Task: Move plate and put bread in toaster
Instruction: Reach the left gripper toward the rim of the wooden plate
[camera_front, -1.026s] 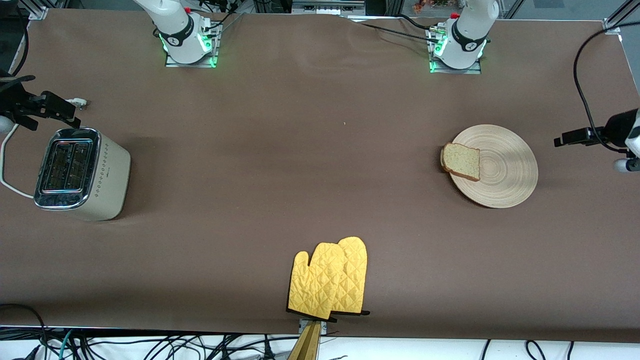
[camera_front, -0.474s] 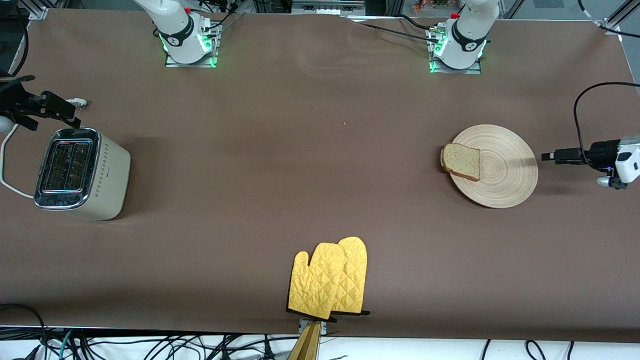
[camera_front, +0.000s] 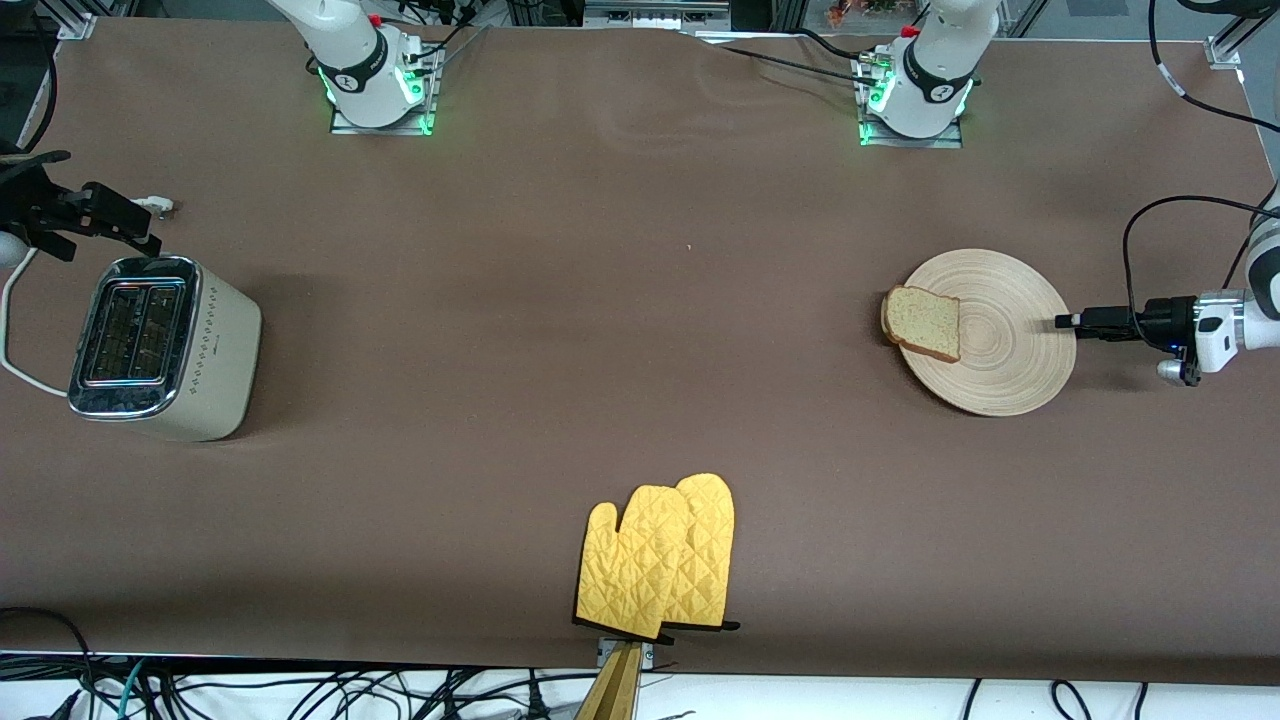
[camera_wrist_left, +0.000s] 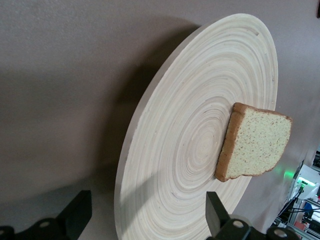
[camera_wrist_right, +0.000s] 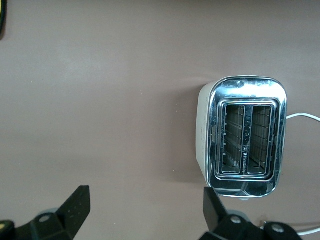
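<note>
The round, light tan wooden plate (camera_front: 1000, 335) with ring grooves sits on the brown table (camera_front: 600, 330) toward the left arm's end, about midway between the edge where the bases stand and the edge nearest the front camera. The speckled light brown slice of bread (camera_front: 923, 322) with a darker crust lies on the plate's rim, on the side facing the middle of the table, hanging a bit over it. The left gripper (camera_front: 1068, 321) is low at the plate's edge on the table-end side, black fingers spread and pointing at the rim; can't tell from here if they touch it. Way down at the right arm's end stands the cream-white boxy toaster (camera_front: 160, 345) with the shiny chrome top, both slots empty, white cord (camera_front: 12, 330) trailing off toward the table's end edge. The right gripper (camera_front: 130, 215) hangs just by the toaster, on the base side, jaws apart and empty. A pair of yellow quilted oven mitts (camera_front: 660, 570) lies at the middle of the edge nearest the camera.

Left wrist view: the plate (camera_wrist_left: 200, 150) fills the shot, bread (camera_wrist_left: 255, 142) on its rim, the two fingertips (camera_wrist_left: 75, 217) wide apart on either side of the plate's near rim.

Right wrist view: looking straight down on the toaster (camera_wrist_right: 245, 142), the fingers (camera_wrist_right: 75, 207) well apart, nothing between them.
</note>
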